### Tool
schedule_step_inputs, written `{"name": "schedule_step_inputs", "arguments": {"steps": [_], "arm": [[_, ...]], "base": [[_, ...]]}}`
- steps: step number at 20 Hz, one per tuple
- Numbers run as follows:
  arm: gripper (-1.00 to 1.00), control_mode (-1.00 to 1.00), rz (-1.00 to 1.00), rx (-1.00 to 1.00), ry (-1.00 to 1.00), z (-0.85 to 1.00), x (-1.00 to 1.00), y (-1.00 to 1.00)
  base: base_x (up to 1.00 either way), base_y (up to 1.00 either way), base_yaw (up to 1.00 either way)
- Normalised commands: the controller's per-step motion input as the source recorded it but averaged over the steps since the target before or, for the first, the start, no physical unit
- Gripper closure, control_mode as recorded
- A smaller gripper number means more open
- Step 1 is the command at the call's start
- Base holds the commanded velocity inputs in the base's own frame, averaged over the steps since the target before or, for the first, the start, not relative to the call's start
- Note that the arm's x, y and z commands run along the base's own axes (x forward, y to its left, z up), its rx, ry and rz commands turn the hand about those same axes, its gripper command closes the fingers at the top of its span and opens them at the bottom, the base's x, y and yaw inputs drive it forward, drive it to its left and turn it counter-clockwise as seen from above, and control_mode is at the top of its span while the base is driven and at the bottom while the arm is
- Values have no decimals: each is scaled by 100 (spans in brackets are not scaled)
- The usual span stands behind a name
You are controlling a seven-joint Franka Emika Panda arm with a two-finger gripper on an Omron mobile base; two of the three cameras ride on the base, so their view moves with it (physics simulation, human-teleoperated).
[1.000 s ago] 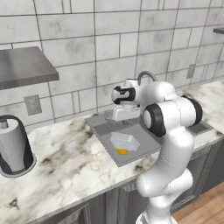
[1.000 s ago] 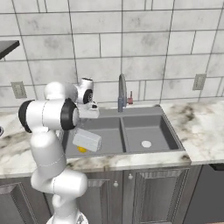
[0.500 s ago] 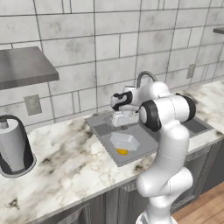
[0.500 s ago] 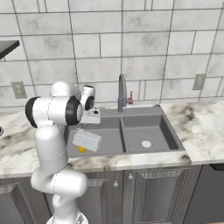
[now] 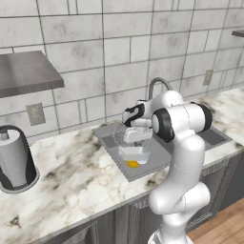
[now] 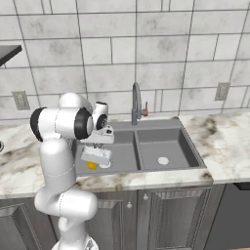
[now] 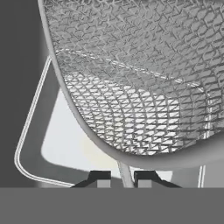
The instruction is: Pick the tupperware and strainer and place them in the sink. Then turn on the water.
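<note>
The gripper [image 7: 122, 177] is pinching the thin wire handle of the strainer [image 5: 125, 135], jaws nearly closed, dangling it over the sink's [image 5: 107, 129] left basin, directly above the tupperware [image 5: 134, 153] lying there, presumably for release.

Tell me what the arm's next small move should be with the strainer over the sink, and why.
Probably open the end effector fully and let go. Its fingertips pinch the thin handle of the round silver wire-mesh strainer, which hangs just above the pale translucent rectangular tupperware, already lying in the left basin of the grey steel sink. Releasing here should land it inside the basin.
</note>
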Motion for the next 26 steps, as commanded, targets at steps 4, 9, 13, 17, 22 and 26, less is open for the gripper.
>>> {"name": "schedule_step_inputs", "arguments": {"steps": [4, 9, 13, 17, 22, 26], "arm": [[100, -100, 0, 0, 0, -41, 0, 0], [100, -100, 0, 0, 1, -2, 0, 0], [100, -100, 0, 0, 0, 0, 0, 0], [-100, -100, 0, 0, 1, 0, 0, 0], [-100, -100, 0, 0, 0, 0, 0, 0], [-100, -100, 0, 0, -1, 19, -19, -1]], "base": [[0, 0, 0], [0, 0, 0], [0, 0, 0], [0, 0, 0], [0, 0, 0], [0, 0, 0]]}}
